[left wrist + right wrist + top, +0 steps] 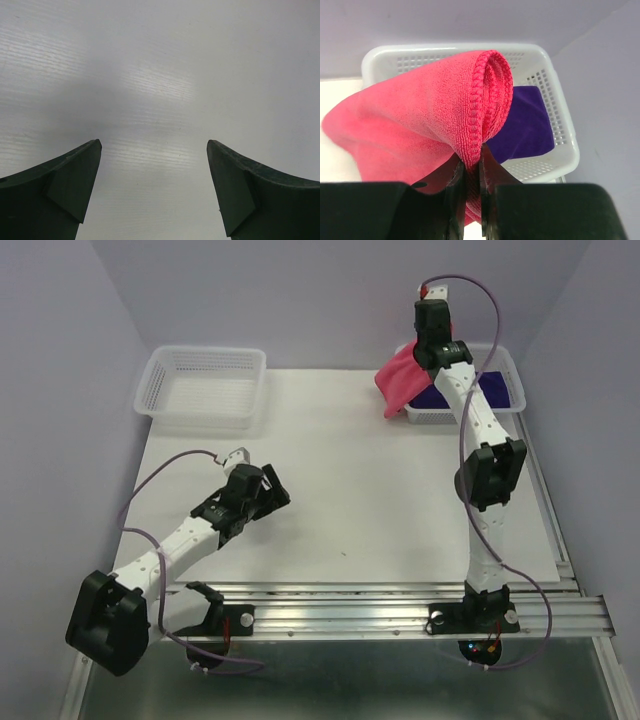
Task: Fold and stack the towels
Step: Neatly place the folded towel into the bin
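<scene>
right tool pinches the pink-red towel, lifted over the white mesh basket where the purple towel lies; left tool gapes empty above the bench. folding looks barely begun, with no stack showing.

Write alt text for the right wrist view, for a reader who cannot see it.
The right gripper is shut on a bunched fold of a bright pink-red towel, holding it in front of a white mesh basket. A dark purple towel lies flat inside the basket, partly hidden behind the pink one.
</scene>
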`<state>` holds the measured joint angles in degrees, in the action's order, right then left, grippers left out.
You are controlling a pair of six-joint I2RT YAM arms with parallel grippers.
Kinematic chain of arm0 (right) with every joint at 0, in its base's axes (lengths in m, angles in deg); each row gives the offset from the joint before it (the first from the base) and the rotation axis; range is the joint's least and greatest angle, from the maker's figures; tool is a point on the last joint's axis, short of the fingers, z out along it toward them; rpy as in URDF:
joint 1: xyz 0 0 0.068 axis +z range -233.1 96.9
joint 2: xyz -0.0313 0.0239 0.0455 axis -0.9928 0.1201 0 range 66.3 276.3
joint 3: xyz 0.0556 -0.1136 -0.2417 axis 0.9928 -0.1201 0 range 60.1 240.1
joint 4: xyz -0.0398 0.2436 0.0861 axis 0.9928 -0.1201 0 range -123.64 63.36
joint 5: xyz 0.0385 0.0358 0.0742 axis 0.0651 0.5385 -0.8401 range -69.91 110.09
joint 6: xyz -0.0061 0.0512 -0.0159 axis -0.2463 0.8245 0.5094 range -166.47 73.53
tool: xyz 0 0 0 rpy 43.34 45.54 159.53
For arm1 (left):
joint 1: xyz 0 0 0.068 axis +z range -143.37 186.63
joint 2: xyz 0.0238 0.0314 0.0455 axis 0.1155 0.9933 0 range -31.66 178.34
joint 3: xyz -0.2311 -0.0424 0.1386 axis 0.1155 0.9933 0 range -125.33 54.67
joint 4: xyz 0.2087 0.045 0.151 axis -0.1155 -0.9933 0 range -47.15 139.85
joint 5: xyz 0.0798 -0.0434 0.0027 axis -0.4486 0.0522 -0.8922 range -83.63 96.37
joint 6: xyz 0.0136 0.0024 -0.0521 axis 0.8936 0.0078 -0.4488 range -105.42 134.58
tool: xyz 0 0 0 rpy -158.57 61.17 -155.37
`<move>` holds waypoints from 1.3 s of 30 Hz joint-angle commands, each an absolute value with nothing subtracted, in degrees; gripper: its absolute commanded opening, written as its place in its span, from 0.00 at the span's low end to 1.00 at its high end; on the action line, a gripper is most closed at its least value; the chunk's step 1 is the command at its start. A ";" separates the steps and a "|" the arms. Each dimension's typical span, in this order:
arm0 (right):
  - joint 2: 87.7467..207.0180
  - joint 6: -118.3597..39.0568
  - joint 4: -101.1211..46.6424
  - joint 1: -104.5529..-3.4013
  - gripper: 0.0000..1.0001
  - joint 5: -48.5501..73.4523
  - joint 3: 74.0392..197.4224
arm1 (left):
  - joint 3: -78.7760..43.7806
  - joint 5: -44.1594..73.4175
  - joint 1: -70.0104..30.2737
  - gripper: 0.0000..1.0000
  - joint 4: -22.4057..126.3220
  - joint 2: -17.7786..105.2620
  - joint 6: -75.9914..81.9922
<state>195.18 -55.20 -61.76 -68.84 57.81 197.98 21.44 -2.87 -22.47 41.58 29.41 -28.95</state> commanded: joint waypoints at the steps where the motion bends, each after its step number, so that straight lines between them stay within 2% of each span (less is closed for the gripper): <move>1: 189.96 -56.75 -56.44 -70.88 0.01 58.59 202.65 | 17.94 -2.34 -22.02 0.99 43.70 31.96 -27.26; 10: 190.05 -55.26 -55.39 -75.28 0.01 52.63 199.06 | 15.39 -0.32 -21.93 0.99 45.89 35.83 -25.59; 26: 198.66 -53.67 -50.46 -82.13 0.01 45.94 196.33 | 12.49 -1.89 -21.76 0.99 46.25 38.12 -23.92; 39: 203.15 -54.38 -50.11 -86.00 0.01 47.34 198.97 | 10.46 -2.60 -21.67 0.99 46.07 41.63 -24.09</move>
<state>203.95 -54.21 -54.46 -84.82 46.24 197.13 13.15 -1.45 -22.10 44.93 41.20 -24.86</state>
